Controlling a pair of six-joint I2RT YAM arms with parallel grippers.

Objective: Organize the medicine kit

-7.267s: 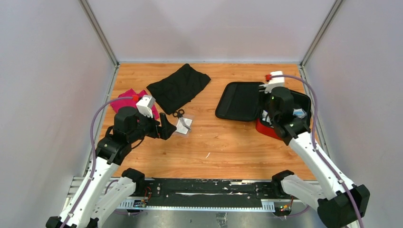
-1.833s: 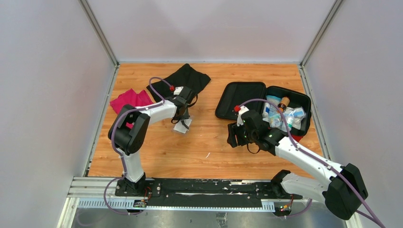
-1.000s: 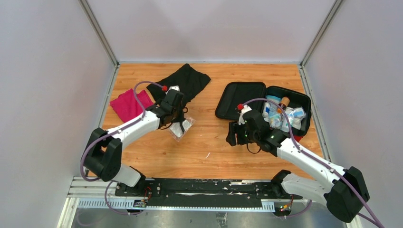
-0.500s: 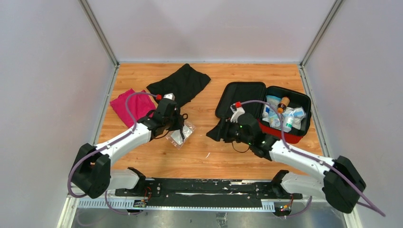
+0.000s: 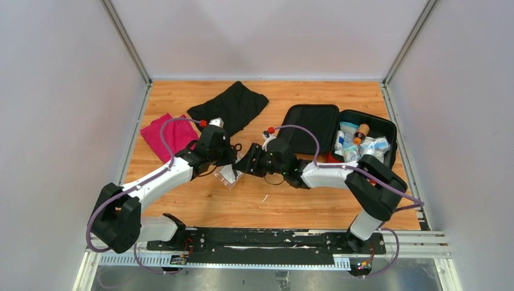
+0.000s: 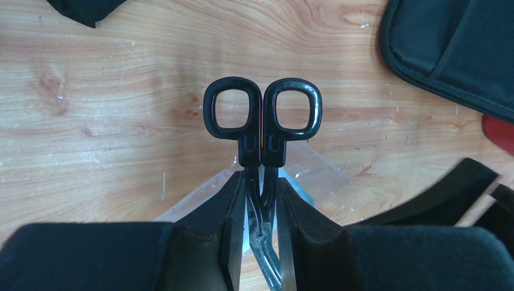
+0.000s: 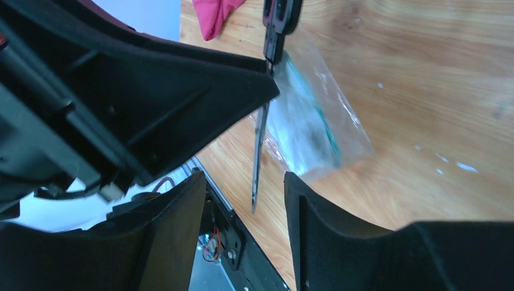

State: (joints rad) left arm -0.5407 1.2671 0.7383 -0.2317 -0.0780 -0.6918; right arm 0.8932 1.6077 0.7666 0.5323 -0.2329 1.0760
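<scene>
Black scissors (image 6: 248, 145) pinched in left claw (image 6: 260, 203), right claw (image 7: 244, 182) parted around blade

Left arm (image 5: 159, 177): reaches diagonally from its base toward table centre, forearm low.
Left gripper (image 6: 262, 182): pads clamped on the shank of black scissors (image 6: 262, 115), handles pointing away.
Right arm (image 5: 330, 174): elbow bent sharply, forearm stretched leftward.
Right gripper (image 7: 245, 182): jaws parted, the scissor blade hanging between them, touching neither finger.

No word, number or brand is showing legibly in any view; any print on the packets (image 5: 359, 145) lying in the open case (image 5: 309, 124) is appearing too small to read.
</scene>
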